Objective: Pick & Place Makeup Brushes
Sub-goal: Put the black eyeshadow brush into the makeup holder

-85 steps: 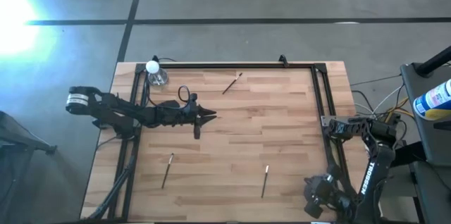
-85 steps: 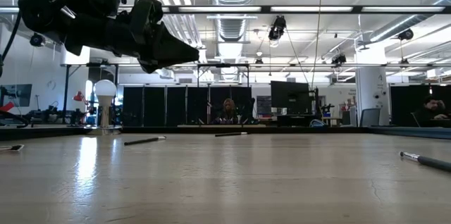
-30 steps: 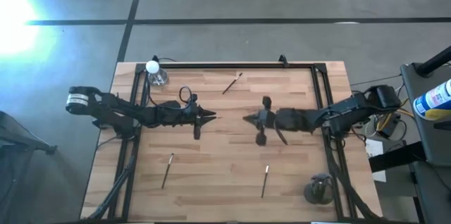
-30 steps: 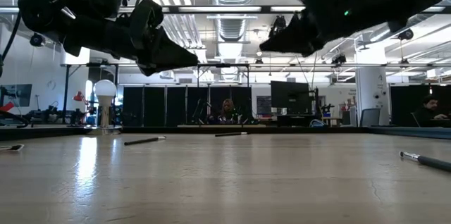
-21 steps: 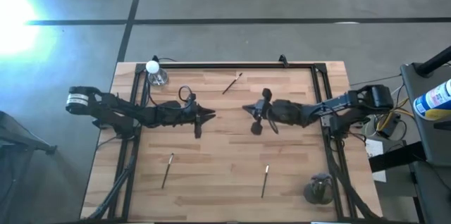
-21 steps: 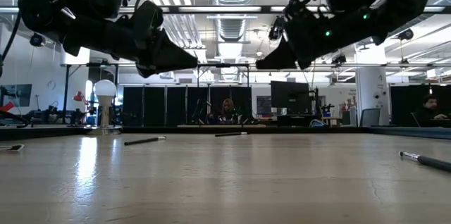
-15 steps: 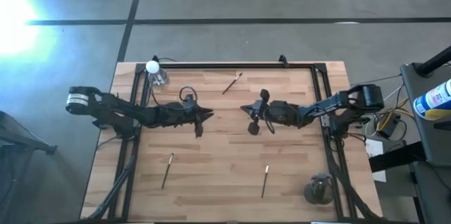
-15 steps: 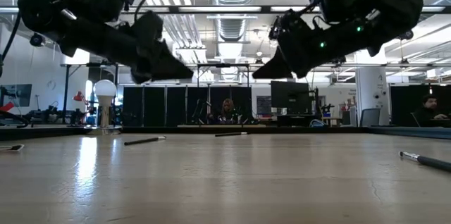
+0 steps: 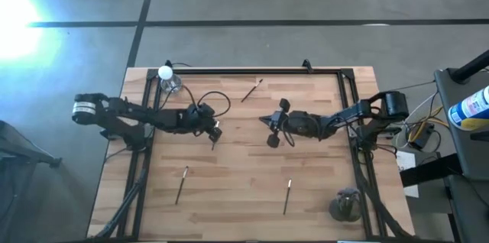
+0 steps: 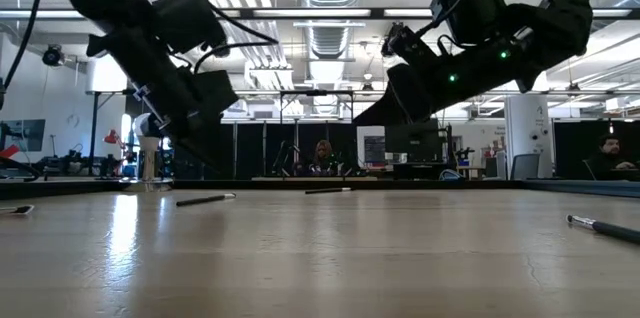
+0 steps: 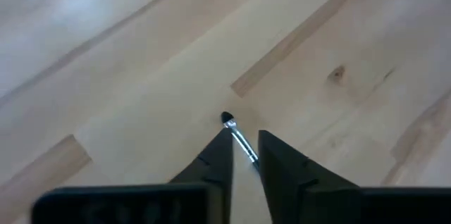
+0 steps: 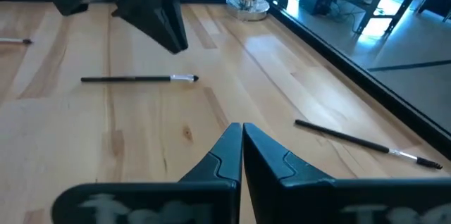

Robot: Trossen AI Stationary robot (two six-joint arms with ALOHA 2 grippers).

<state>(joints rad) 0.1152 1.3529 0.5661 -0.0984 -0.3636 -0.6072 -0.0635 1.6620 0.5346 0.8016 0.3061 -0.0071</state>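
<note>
Thin makeup brushes lie flat on the wooden table: one far of centre [image 9: 252, 90], one near left [image 9: 182, 184], one near centre [image 9: 287, 196]. Another brush [image 12: 141, 78] lies right under my left gripper [image 9: 215, 131]. That gripper slants down above the brush with a narrow gap between its fingers. In the left wrist view [image 11: 245, 134] the brush's bristle end [image 11: 227, 118] shows just past the fingertips. The gripper hangs clear of the table [image 10: 205, 158]. My right gripper [image 9: 262, 118] hovers shut at the table's middle [image 12: 242, 127], facing the left one, with nothing in it.
A small clear bottle with a round white cap [image 9: 167, 77] stands at the far left corner. A black rail [image 9: 252, 71] runs along the table's far edge and both sides. A dark object [image 9: 345, 205] sits at the near right corner. Bare wood lies between the two grippers.
My left gripper has tipped from nearly level to slanting down, rolled, and drawn back a little toward the table's left while sinking. My right gripper has come down and shifted toward the far edge, staying shut. The brushes have not moved.
</note>
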